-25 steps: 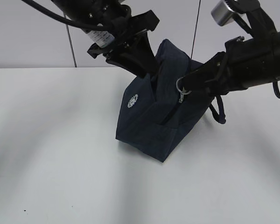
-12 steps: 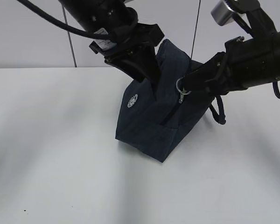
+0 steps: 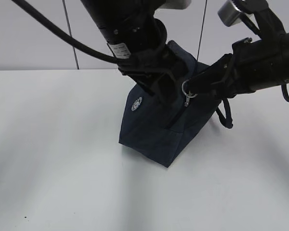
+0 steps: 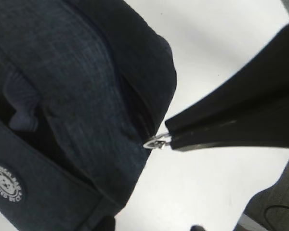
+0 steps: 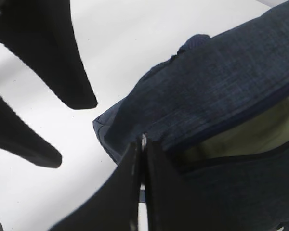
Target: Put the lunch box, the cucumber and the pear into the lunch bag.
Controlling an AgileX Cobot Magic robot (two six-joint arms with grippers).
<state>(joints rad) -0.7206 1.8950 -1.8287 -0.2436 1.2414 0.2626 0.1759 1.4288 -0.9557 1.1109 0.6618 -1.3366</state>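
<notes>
White worktop (image 3: 62, 168) stretches under us, with a pale wall behind it. On it stands the lunch bag (image 3: 154, 130), dark navy fabric, tilted so that one lower corner points toward the camera; its small white round logo (image 3: 137, 104) faces front-left, and a strap handle (image 3: 225, 115) hangs off its right side.

Our left claw (image 3: 166, 94) reaches down from the upper left and hovers just short of the bag, beside the zipper line. In the right wrist view its two dark fingers (image 5: 72, 67) stand clearly apart with bare worktop between them — spread, and holding nothing we can see.

Our right claw (image 3: 196, 89) comes in from the right. Its jaws are pressed together on the metal ring pull (image 3: 187, 89) of the zipper; the left wrist view shows the ring (image 4: 156, 141) pinched at the very tip of the closed fingers, right at the edge of the bag's seam.

Through the parted zipper in the right wrist view we glimpse a pale greenish surface inside the bag (image 5: 245, 134) — we cannot tell what it is. Lunch box, cucumber and pear do not show on the worktop in any view.
</notes>
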